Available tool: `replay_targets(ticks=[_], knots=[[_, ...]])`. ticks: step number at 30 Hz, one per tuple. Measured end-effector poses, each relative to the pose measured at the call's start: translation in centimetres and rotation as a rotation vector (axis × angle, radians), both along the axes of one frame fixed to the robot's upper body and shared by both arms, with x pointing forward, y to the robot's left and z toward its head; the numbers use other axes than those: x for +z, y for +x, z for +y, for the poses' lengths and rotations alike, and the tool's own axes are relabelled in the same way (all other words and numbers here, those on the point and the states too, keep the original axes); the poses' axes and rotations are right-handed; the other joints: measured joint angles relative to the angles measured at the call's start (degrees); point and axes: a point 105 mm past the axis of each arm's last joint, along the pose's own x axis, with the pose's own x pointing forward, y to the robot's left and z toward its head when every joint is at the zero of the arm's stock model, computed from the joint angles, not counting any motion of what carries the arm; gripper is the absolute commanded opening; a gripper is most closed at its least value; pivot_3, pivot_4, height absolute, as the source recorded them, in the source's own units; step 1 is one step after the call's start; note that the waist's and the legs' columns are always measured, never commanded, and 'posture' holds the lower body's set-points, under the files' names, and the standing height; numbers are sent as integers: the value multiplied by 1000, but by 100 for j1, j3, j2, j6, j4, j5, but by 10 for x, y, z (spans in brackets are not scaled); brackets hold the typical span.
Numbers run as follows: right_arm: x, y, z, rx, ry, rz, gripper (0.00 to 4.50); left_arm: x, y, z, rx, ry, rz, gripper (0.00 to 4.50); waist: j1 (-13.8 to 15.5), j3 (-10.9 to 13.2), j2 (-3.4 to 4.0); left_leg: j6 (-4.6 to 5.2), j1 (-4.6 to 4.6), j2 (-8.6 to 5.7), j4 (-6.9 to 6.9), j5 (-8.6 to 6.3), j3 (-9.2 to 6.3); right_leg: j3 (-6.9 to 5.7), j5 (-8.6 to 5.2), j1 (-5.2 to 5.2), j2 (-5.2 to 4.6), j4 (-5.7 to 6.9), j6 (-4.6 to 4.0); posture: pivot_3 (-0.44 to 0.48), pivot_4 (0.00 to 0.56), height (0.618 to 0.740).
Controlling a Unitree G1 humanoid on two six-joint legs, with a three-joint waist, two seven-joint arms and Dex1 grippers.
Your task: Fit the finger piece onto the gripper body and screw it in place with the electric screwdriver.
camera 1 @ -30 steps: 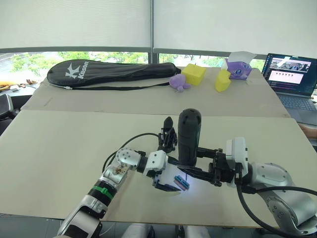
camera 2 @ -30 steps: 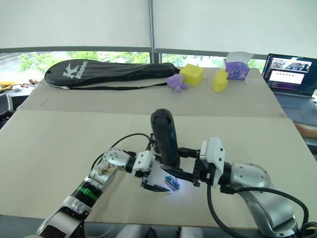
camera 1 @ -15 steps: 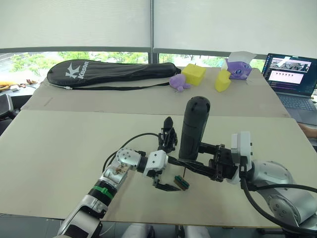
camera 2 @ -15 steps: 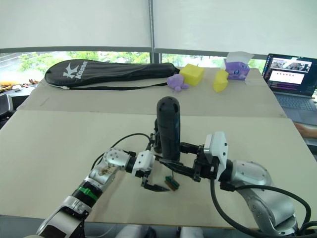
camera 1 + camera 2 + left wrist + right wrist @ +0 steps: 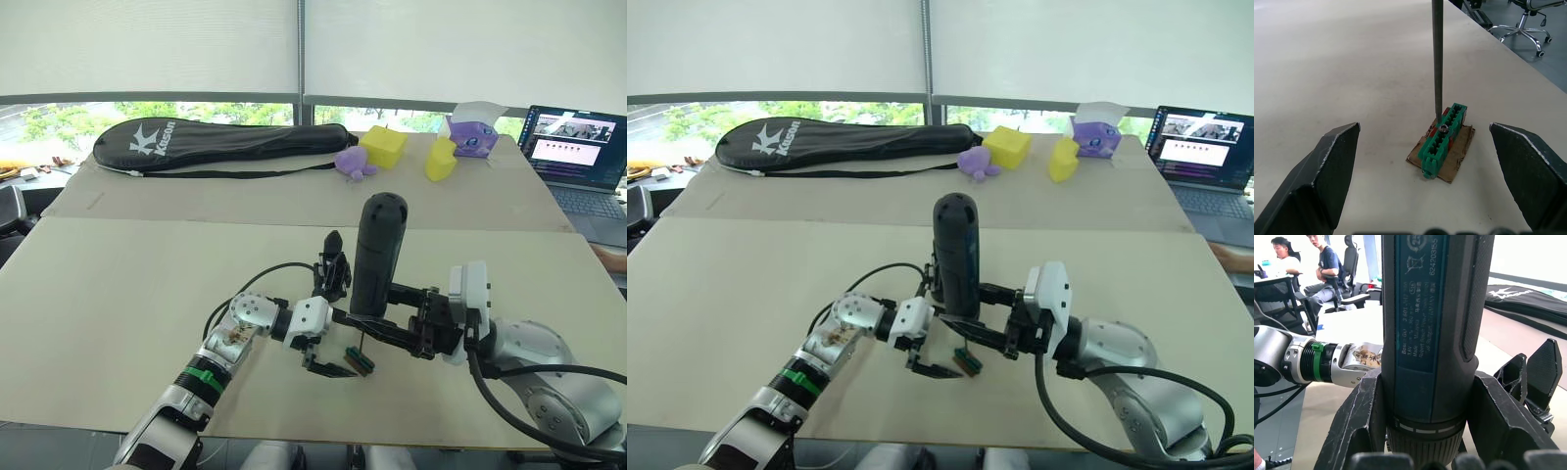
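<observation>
The electric screwdriver [image 5: 376, 257], a thick black cylinder w/ rounded top, is held upright over the beige table [image 5: 118, 294], clamped in the right claw [image 5: 965, 328]. Its lower end is hidden by the claw in the head views; the thin metal bit [image 5: 1437, 58] is seen reaching a screw on a small green ridged block [image 5: 1444, 139], which lies on a brown card scrap. The left claw [image 5: 1425, 196] is spread wide, empty, either side of the block. The gripper body [image 5: 332, 266], black w/ a pointed prong, stands just behind the left claw; its base is partly hidden.
</observation>
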Motion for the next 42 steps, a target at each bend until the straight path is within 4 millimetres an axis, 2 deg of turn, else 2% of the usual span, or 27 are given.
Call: replay_targets(ticks=[42], knots=[[-6,-2,0,-4,-19,16,1912,0,0,0,-1,0,-1,4500,-2,0,0,0,0,0,0,0,1,0,0,0,0,0,0,0,150,737]])
